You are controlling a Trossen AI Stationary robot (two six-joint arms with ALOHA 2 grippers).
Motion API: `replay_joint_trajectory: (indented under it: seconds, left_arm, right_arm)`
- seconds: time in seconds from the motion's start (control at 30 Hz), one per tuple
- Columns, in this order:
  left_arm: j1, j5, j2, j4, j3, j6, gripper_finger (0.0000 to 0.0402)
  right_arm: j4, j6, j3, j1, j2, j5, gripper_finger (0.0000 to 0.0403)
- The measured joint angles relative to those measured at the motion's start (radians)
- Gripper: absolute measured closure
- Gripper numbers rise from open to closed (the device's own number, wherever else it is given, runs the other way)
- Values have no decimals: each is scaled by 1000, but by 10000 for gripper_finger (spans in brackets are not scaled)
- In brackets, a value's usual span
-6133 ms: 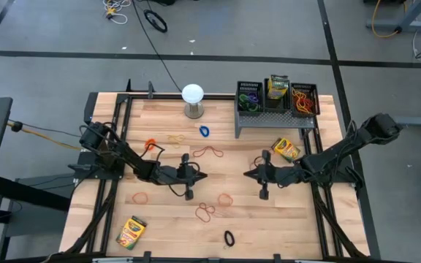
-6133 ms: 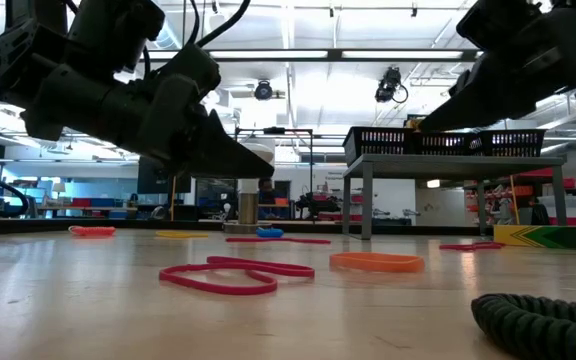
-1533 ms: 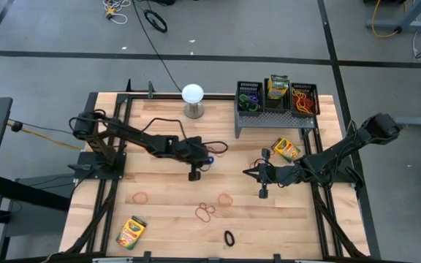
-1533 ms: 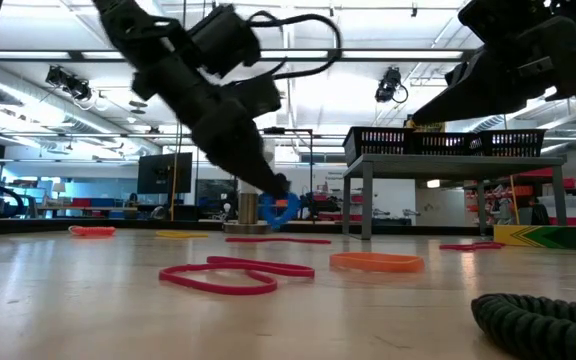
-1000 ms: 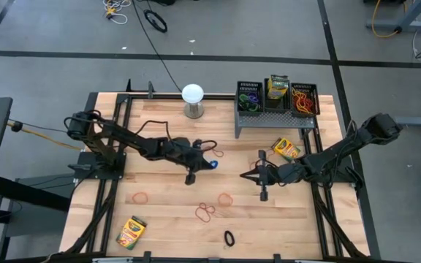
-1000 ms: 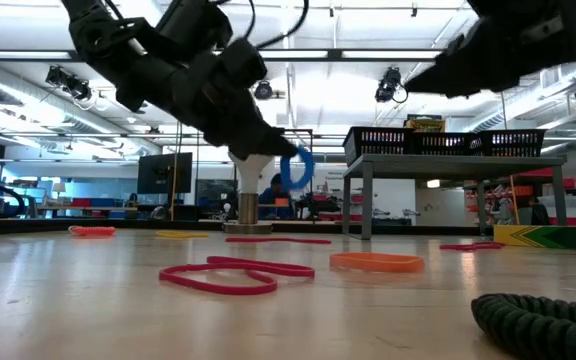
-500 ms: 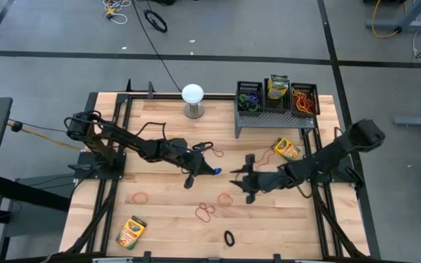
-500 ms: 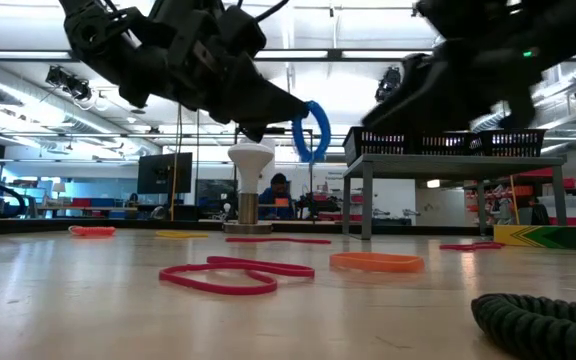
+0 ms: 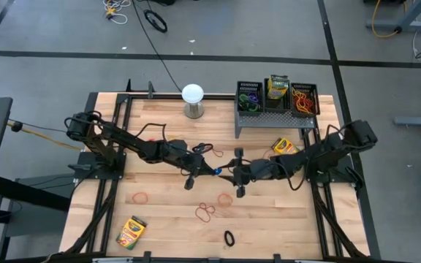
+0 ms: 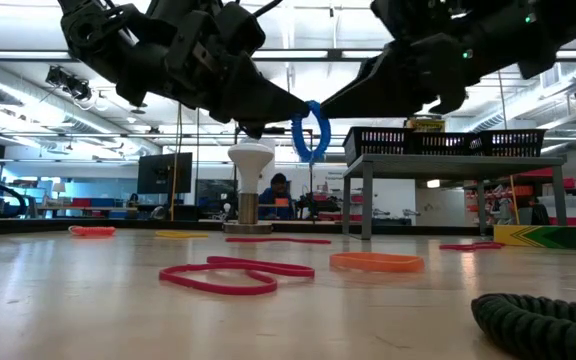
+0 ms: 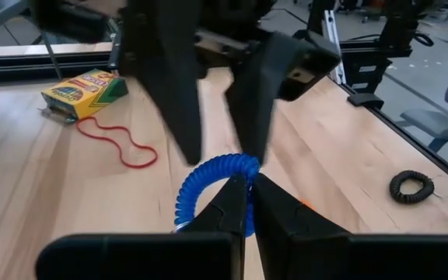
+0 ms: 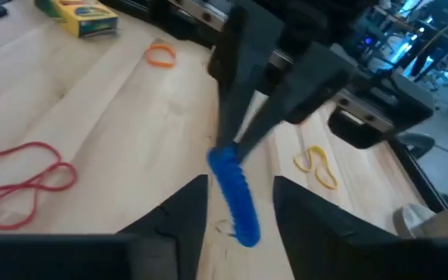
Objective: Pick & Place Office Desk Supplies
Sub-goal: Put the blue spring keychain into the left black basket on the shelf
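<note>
A blue coiled band loop hangs in the air over the middle of the table, with my left gripper shut on it from the left. My right gripper comes in from the right and is open. Its two fingers stand on either side of the loop; I cannot tell whether they touch it. In the high view both grippers meet at the loop. Three black mesh bins sit on the grey riser at the far right. One crayon box lies below the riser. My left gripper pinches one side of the blue loop's coil between its two shut fingers. The fingers come nearly level from the table's left, slanting a little down. The loop stands upright beyond the fingertips, its ring open and lifted clear of the table.
A white globe stands at the far middle. Loose rubber bands lie near the front: red ones, an orange one and a black coiled one. A second crayon box lies at the near left.
My right gripper has travelled toward the table's left until its fingers reach the blue loop. My left gripper has tipped closer to level, and the loop has been lifted off the table and now stands upright in its hold.
</note>
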State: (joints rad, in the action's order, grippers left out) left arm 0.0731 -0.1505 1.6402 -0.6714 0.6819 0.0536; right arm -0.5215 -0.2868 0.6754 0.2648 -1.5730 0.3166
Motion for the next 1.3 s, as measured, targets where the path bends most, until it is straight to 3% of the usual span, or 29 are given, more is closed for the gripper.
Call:
replay_joint_trajectory:
  seconds: [0.13,0.33,0.5,0.77,1.0,1.13,1.3]
  left_arm:
    - [0,0,0,-12,0,0,385]
    - [0,5,0,-18,0,2,384]
    - [0,54,-7,-11,0,-41,360]
    - [4,83,-126,87,0,-42,276]
    - [75,261,-186,268,1,9,249]
    - [138,358,-160,324,1,-5,255]
    - [206,401,-127,318,0,-29,257]
  right_arm:
    - [3,-4,0,-25,0,-62,283]
    - [17,-9,0,-33,0,-66,350]
    - [51,-10,0,-16,24,36,390]
    - [268,47,0,-4,203,183,387]
    - [484,27,33,-30,431,435,390]
    - [624,24,101,-139,499,522,389]
    - [664,2,166,-334,492,452,389]
